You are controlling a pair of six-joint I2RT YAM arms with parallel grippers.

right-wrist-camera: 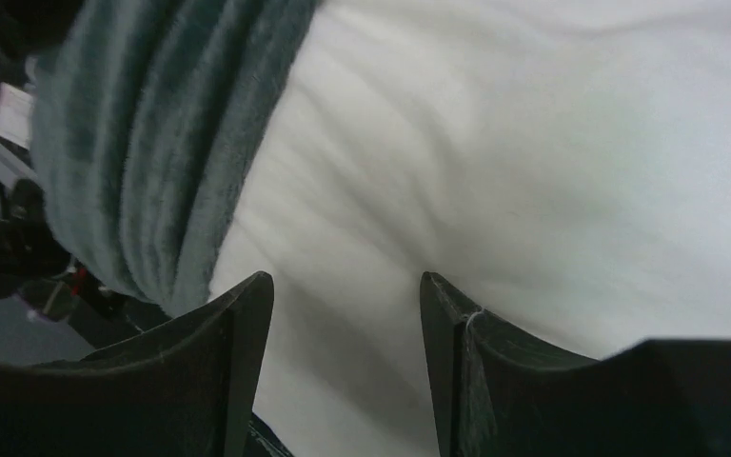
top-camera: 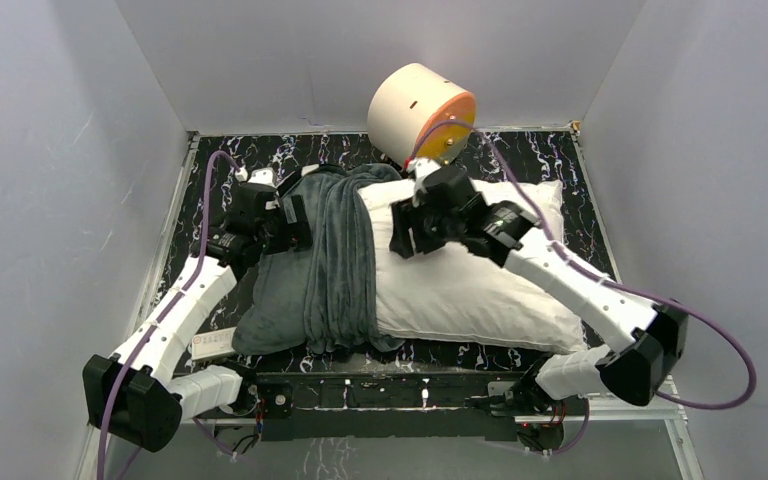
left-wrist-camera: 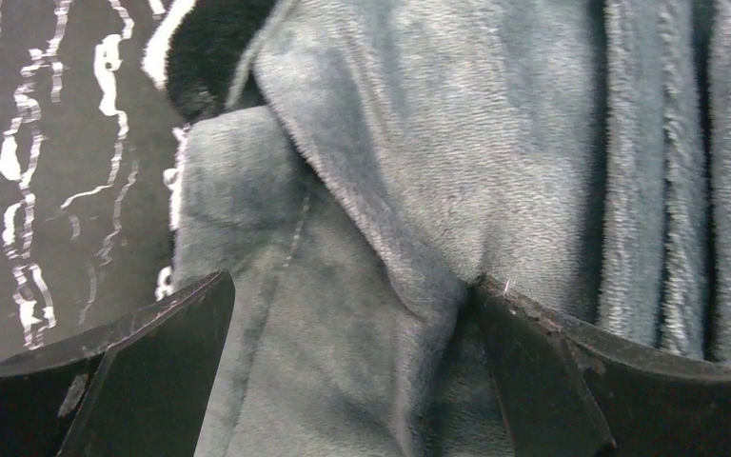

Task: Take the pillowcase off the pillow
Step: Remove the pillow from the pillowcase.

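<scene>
The pillowcase is bunched in dark grey folds over the left end of the white pillow, grey face up. Most of the pillow lies bare to the right. My left gripper is open at the pillowcase's upper left edge; in the left wrist view its jaws stand wide apart over grey plush, with a fold against the right finger. My right gripper is open over the pillow's upper middle; in the right wrist view white pillow fills the gap, and the grey folds lie to the left.
A cream-and-orange cylinder stands at the back, just behind the right arm. The tabletop is black marble-patterned, walled by white panels on three sides. A small white label lies at the front left.
</scene>
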